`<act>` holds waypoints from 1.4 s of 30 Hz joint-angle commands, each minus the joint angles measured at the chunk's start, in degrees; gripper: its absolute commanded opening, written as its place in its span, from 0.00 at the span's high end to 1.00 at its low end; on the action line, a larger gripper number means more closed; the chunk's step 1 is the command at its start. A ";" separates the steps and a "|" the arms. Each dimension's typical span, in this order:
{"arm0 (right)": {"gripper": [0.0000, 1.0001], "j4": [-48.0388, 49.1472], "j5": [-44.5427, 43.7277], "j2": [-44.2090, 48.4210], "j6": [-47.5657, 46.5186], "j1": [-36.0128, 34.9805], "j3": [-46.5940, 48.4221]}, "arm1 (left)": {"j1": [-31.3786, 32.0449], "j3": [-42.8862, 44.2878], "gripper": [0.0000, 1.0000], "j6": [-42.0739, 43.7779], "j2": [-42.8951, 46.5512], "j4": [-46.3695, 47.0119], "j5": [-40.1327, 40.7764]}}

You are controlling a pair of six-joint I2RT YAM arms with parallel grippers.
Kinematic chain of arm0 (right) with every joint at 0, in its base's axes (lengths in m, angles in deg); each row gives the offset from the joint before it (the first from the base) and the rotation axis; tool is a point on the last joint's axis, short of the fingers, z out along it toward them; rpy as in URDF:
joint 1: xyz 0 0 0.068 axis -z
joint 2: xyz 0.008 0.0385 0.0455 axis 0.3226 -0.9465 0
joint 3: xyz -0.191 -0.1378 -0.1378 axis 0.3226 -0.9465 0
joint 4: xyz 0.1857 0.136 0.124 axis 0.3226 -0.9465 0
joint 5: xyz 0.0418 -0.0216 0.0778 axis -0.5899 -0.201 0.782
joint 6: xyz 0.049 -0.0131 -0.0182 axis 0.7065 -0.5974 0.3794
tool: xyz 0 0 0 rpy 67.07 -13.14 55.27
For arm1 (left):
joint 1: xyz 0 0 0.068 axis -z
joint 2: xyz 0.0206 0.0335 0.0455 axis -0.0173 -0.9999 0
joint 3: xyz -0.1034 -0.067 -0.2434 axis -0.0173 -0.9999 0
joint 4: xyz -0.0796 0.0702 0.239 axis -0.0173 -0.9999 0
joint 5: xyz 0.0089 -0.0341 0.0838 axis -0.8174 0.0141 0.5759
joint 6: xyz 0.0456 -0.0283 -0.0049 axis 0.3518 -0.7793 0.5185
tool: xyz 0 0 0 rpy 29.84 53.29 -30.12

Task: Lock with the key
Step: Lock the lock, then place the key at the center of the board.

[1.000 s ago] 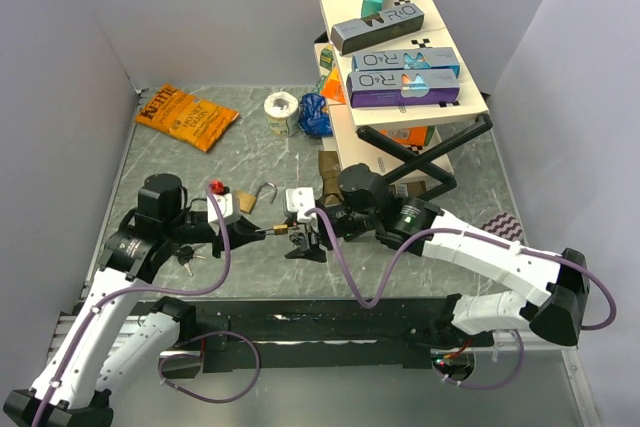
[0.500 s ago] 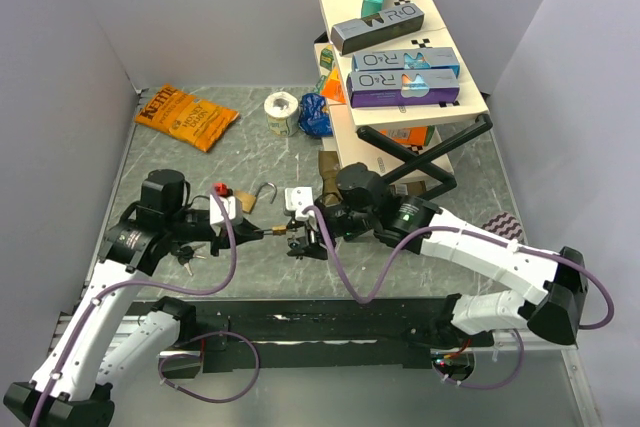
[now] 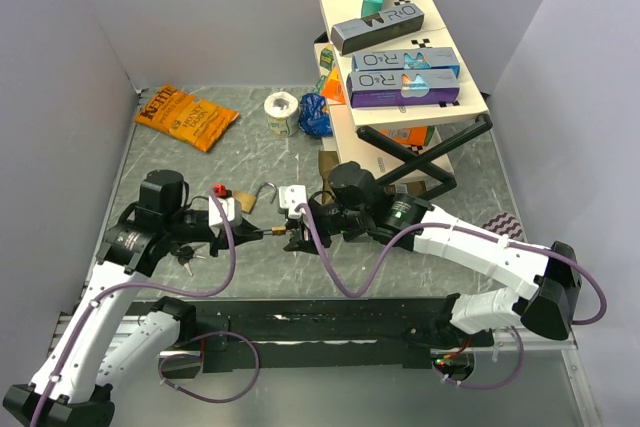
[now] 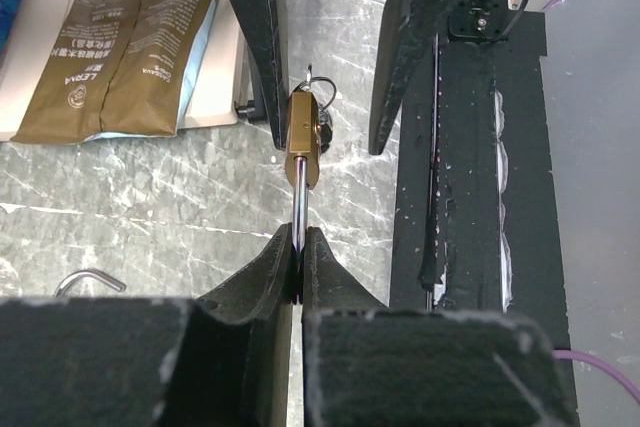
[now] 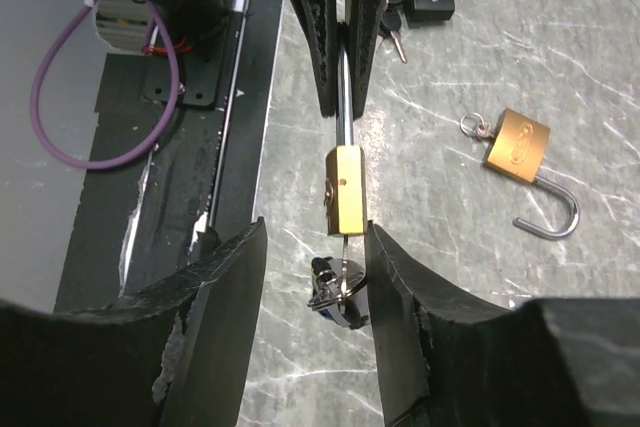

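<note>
Grey marble tabletop (image 3: 260, 157), white walls (image 3: 200, 7); from top, left gripper (image 3: 262, 232) pinched shut on shackle of brass padlock (image 3: 278, 231), held level near table centre, right gripper (image 3: 298, 231) half-open around its far end. Left wrist: clamped tight on shackle (image 4: 298, 209), lock body ahead between 2 right fingers (image 4: 255, 37), gap only on right side. Right wrist: keys (image 5: 338, 297) dangling at lock base between jaws, ungripped.

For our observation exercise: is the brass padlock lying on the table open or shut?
Open: the brass padlock lies with its shackle end outside the body.
</note>
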 commanded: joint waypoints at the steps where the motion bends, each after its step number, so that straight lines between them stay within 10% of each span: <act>1: 0.49 -2.15 -1.29 1.82 -1.98 0.30 1.91 | 0.00 0.96 0.99 1.25 1.54 0.78 -1.57; 13: 0.59 -4.10 -3.05 3.31 -3.04 0.82 2.00 | 0.00 0.52 0.99 2.74 1.10 0.07 -1.31; 21: 1.00 -3.74 -4.98 3.75 -3.30 0.83 1.56 | 0.00 -0.53 0.99 1.95 2.16 0.42 0.18; 35: 1.00 -12.35 -3.49 10.87 -10.41 1.62 -2.83 | -0.09 -4.22 0.99 7.84 6.28 -2.48 4.75; 42: 1.00 -9.12 -4.45 8.77 -7.18 1.79 -0.82 | -0.88 -6.68 0.99 -18.34 9.10 14.10 9.58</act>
